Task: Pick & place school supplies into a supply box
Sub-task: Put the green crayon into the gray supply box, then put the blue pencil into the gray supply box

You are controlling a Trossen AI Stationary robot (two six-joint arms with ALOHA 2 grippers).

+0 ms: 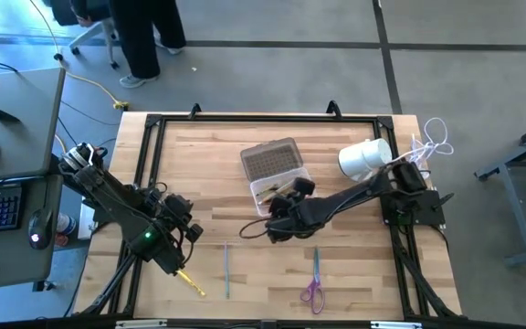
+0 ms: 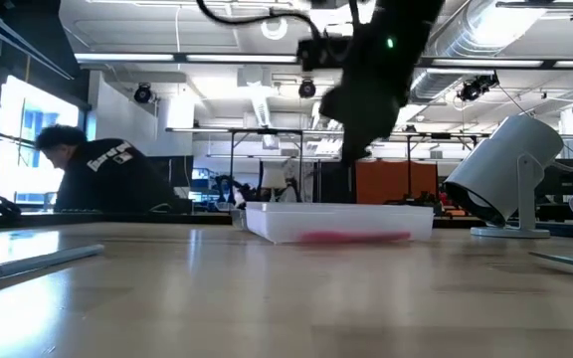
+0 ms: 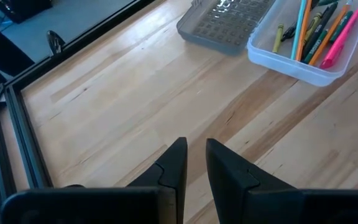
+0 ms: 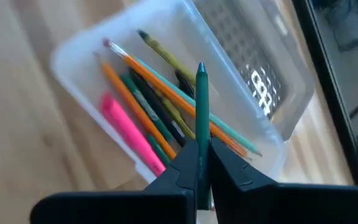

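The supply box [image 1: 272, 192] is a clear case whose grey textured lid [image 1: 270, 157] lies open toward the far edge. It holds several pens and pencils [image 4: 148, 106], orange, green, black, yellow and pink. My right gripper [image 1: 277, 226] hovers at the box's near side, shut on a green pen [image 4: 201, 106]. On the table near the front edge lie a yellow pencil [image 1: 190, 281], a light blue pen [image 1: 227, 268] and purple-handled scissors [image 1: 313, 288]. My left gripper [image 3: 195, 155] waits at the table's left, its fingers slightly apart and touching nothing. My right gripper pinches the green pen between its two fingers at the shaft [image 4: 201, 146]. The fingers lie along the pen, and its free end [image 4: 201, 68] sticks out ahead of the fingertips. The pen is lifted clear, over the box's contents; its rear end is hidden between the fingers.
A white cylindrical object [image 1: 365, 157] stands right of the box, with a white cable bundle [image 1: 432, 137] at the far right corner. A black frame [image 1: 153, 123] rims the table. Bare wood lies between the left gripper and the box [image 3: 303, 43]. A person [image 2: 97, 169] sits beyond the table.
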